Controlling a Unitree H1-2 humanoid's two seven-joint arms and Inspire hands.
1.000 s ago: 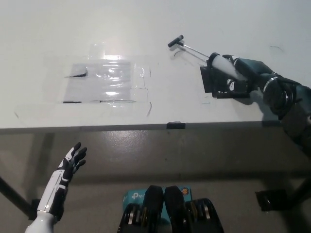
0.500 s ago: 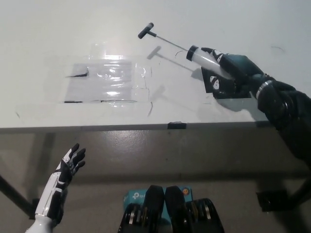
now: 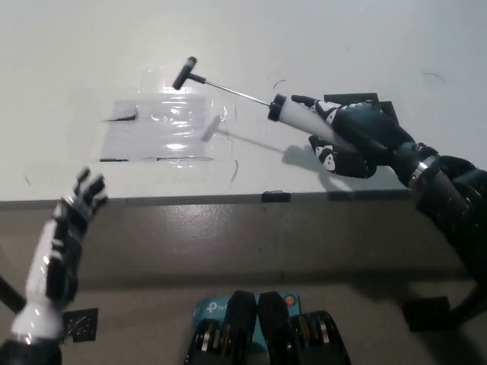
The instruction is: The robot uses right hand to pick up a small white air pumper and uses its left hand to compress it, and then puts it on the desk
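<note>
Item: air pumper, small, white barrel w/ thin metal rod and black T-handle at far end; held above the worktop, tilted, handle end pointing to picture upper left over the clear plastic sheet, rod fully drawn out. Its shadow falls on the worktop below, so it is lifted, not resting. Rear part of barrel hidden inside the right hand, black, fingers wrapped round the barrel, gripping it; base end of pumper not visible. Right arm enters from picture right, cut off at frame edge. Behind the right hand: a dark flat object, mostly covered by the hand, only its top edge showing; what it is cannot be made out. Left hand, white w/ dark finger segments, at picture lower left, at the worktop's front edge, fingers spread, holding nothing, well apart from the pumper; forearm cut off at bottom edge. Plastic sheet: transparent, glare patches, edges hard to trace; small dark mark at its left corner, unclear. Small black tab on worktop front edge, centre. Below the worktop: dim floor, black table leg foot at lower right, partly behind the right arm.
</note>
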